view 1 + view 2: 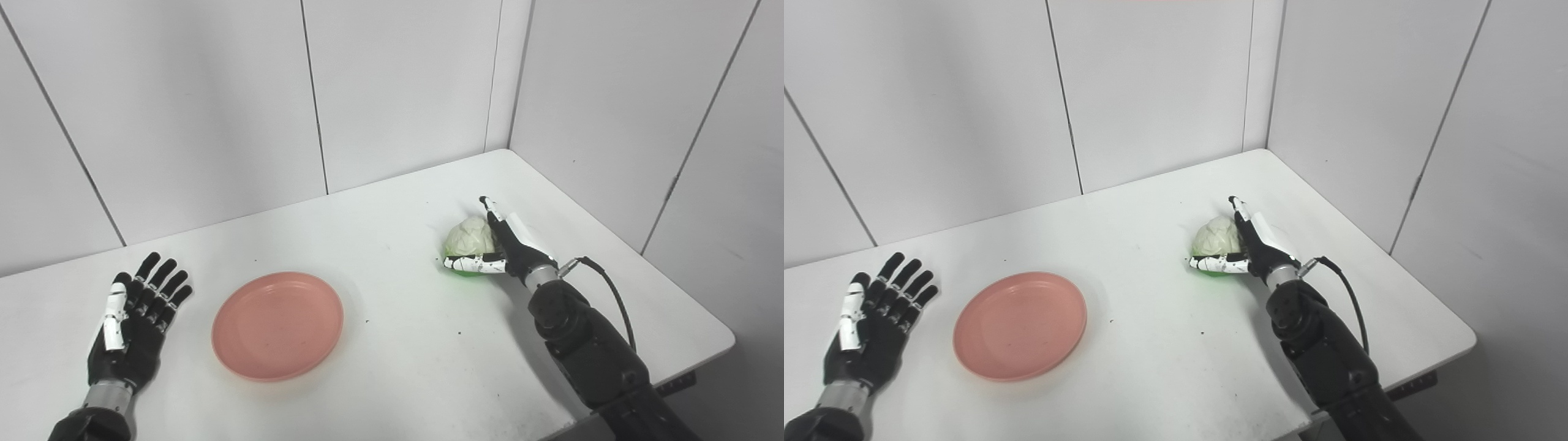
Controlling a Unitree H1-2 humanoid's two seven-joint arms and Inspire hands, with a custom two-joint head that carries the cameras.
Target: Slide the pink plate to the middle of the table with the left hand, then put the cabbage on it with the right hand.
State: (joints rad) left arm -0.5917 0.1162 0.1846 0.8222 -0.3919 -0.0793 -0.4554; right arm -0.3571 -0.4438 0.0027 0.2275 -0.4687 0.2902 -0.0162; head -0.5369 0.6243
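Left eye view: white rectangular tabletop (398, 343) set into a corner of pale grey panelled walls (214, 110). Round, shallow, salmon-pink plastic plate (277, 326) flat on the table, left of centre, bare. Black robotic left hand with a white thumb cover (135, 327) just left of the plate, palm up, fingers spread and straight, apart from the plate's rim, nothing held. Left forearm in from the bottom left corner.

Pale green-white, crinkled, ball-shaped cabbage (469, 239) on the right half of the table, well apart from the plate, resting on the surface with a bright green patch under it at the near side. Black and white robotic right hand (511, 248) against the cabbage's right side. White speckled thumb (474, 264) stretched along the cabbage's near base, touching or nearly so. Fingers (493, 211) reaching up past the far right of the cabbage, in view beside it. Cupped round the cabbage rather than flat; whether truly clamped on it cannot be told. No clear gap between cabbage and table. Thick black right forearm (588, 349) in from the bottom right, with a black cable (615, 300) looping from the wrist along its outer side.

Right eye view: same layout, everything shifted a little leftward in the picture, plate and cabbage well apart, a few dark specks on the bare table between them.
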